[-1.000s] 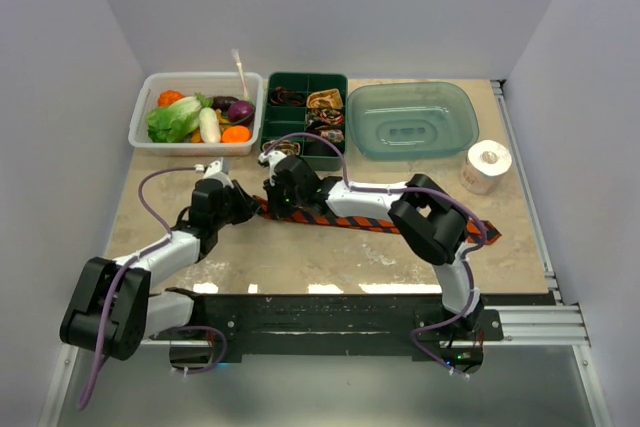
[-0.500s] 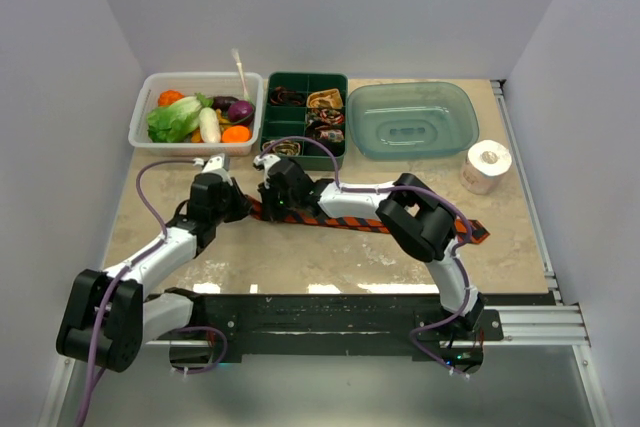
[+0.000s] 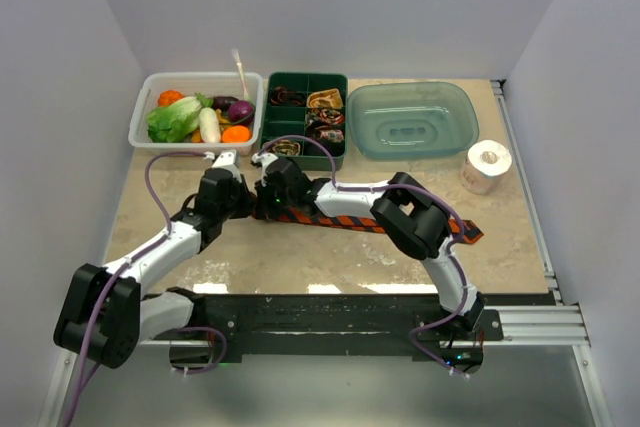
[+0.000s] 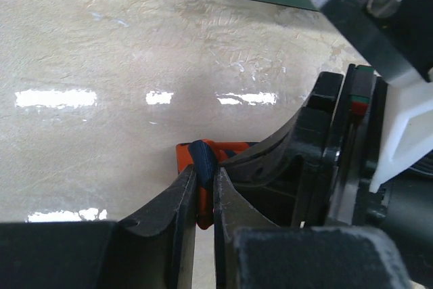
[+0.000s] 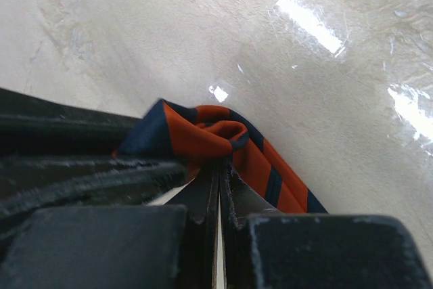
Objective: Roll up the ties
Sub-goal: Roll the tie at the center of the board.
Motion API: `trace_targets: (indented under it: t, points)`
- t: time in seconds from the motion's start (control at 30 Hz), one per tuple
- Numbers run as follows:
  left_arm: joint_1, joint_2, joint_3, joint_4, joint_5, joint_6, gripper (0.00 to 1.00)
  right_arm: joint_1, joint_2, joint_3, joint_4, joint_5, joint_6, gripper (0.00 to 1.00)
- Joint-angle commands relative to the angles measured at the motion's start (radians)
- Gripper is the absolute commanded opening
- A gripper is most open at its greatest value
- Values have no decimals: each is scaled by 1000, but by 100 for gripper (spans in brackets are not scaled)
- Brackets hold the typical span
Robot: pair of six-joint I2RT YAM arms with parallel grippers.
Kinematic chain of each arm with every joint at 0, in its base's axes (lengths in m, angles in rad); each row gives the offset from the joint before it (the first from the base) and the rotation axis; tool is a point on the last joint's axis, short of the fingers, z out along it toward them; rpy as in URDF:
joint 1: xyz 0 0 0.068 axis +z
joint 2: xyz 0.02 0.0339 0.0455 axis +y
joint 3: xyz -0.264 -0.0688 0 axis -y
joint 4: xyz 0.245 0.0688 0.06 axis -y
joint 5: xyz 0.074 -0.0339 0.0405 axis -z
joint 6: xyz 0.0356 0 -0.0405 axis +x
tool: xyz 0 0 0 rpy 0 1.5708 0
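A pale stone-patterned table point(image 3: 300, 262) stands between plain white walls. At far left, a clear bin point(image 3: 150, 144) of vegetables sits at the back edge. In front of it the left pincer point(image 4: 205, 177) is clamped on the folded left end of the striped tie point(image 4: 203, 157). Touching it, the right pincer point(image 5: 220, 174) has its jaws pressed together on the same fold, the fabric puckering at their tips. Just behind both stands the green tray point(image 3: 306, 76), with coiled ties point(image 3: 325, 99) in several compartments; these look finished. The striped tie appears barely begun: only its left end is turned over, while the rest lies flat on the table, running rightward toward the right edge. The right arm point(image 3: 410, 222) lies along and over that length, and both pincers crowd one spot, so room for turning looks scant. Farther right, well apart, sit a teal dish point(image 3: 412, 117) and a paper roll point(image 3: 488, 165).
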Motion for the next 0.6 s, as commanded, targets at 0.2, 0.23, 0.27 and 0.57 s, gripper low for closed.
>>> trace_targets:
  t: [0.2,0.23,0.27,0.57]
  points:
    - [-47,29,57,20,-32,3,0,4,36,13,50,-41,38,0]
    - [-47,27,59,11,-45,3,0,3,34,3,62,-44,44,0]
    - [-47,22,59,8,-52,5,0,3,30,-1,68,-44,56,0]
    - [-47,2,82,-52,-93,12,0,-5,51,-49,237,-125,194,0]
